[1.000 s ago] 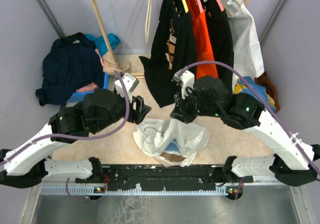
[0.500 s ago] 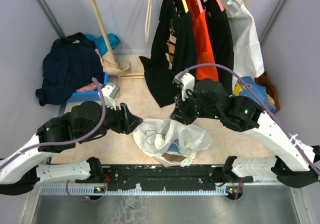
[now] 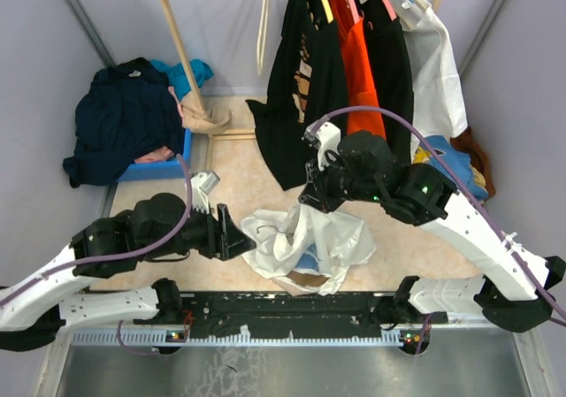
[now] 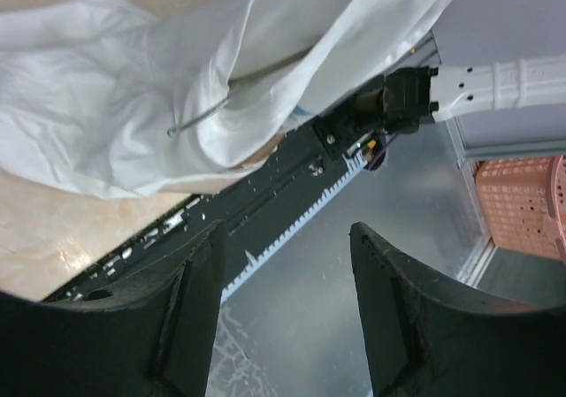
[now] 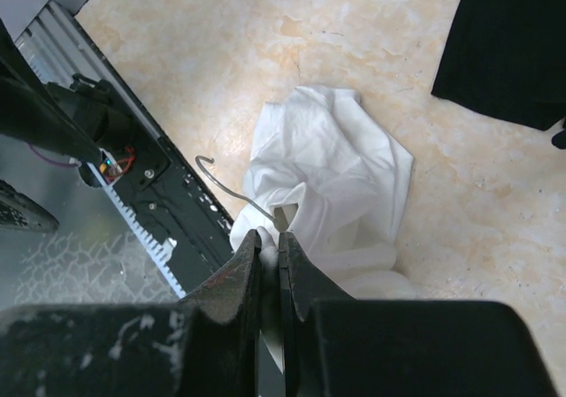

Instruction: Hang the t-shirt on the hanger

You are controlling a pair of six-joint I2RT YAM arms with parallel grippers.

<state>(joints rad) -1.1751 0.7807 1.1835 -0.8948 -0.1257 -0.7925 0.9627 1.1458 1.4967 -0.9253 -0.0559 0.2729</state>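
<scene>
The t-shirt [image 3: 305, 242] lies bunched on the bench [image 3: 248, 171], near its front edge and between the two arms; only a small patch of the blue print is seen low in the heap from above. The hanger [image 4: 199, 118] is mostly buried in the cloth: its silver wire hook sticks out of a fold on the side facing the left arm, and one pale arm shows as a ridge under the fabric. Whether the hook emerges through the neck opening cannot be told. The right hand [image 3: 311, 198] is pinched closed on a fold at the upper edge of the t-shirt, with white cloth caught between its fingertips in the right wrist view, so that this part is lifted well up. The left hand [image 3: 234, 236] is held high, just beside the left edge of the heap, with its jaws apart and nothing between them. The step in hand is judged to be the dressing of the hanger, at an early stage, since the shoulders are not yet seated. Next, a grip by the left hand on the hook or the nearby hem is called for, so that the cloth can be drawn over the hanger's arms against a fixed hold.
</scene>
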